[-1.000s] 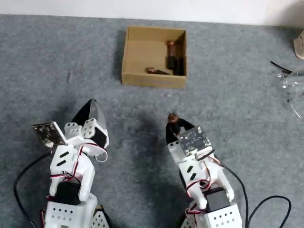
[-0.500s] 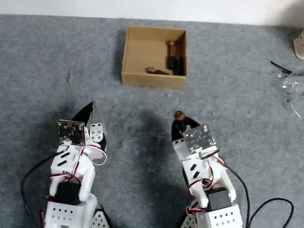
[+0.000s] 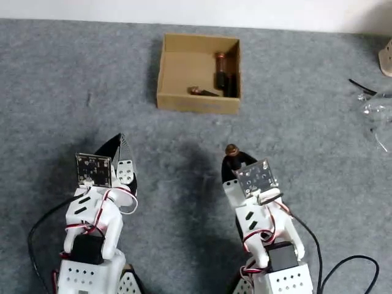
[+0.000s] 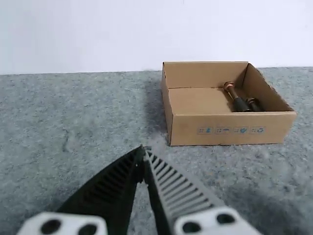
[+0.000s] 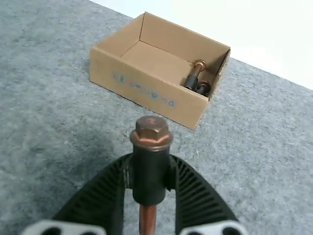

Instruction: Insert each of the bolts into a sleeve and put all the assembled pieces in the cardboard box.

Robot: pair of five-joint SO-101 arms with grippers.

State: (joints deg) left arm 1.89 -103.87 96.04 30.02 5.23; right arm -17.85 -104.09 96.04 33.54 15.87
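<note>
While the shank's lower end runs off the frame, the right end effector [image 5: 149, 164] plainly grasps a black sleeve [image 5: 148, 183] with a copper bolt [image 5: 151, 134] through it. The assembly hangs above the grey worktop [image 3: 306, 153], near the cardboard box [image 3: 196, 101]. Assembled pieces [image 3: 222, 70] lie in the box's right part, toward the near side, partly shadowed, so their number is hard to tell. Clear clutter [image 3: 372, 105] is cut off at the worktop's right edge. The left end effector [image 4: 144, 156] is clenched on nothing. The held assembly's long axis stands upright across the fingers, with the hex head pointing up.
</note>
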